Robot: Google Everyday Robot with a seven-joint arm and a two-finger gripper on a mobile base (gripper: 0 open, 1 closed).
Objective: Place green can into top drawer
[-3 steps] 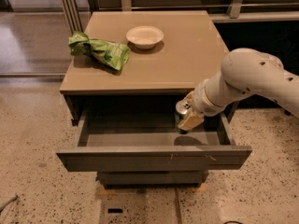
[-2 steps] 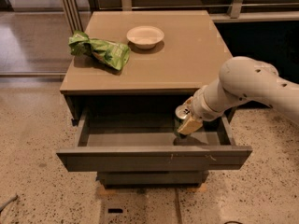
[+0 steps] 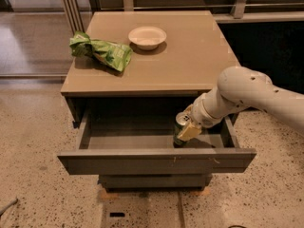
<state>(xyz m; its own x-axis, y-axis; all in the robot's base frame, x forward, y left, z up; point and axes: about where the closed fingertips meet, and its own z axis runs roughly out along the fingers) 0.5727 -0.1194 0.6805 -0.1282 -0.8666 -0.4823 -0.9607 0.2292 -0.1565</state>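
No words, brands or numbers can be read, not even on the can [image 3: 180, 123]. The gripper [image 3: 187, 129] clasps the can inside the open drawer [image 3: 156, 161], right side.

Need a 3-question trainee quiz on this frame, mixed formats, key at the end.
1. True or false: the pincer holds the green can inside the open top drawer.
2. What lies left of the bowl on the cabinet top? A) green snack bag B) mug C) sponge
3. Fill in: in the camera view, the pincer is near the drawer's ____ end.
Key: 1 true; 2 A; 3 right.
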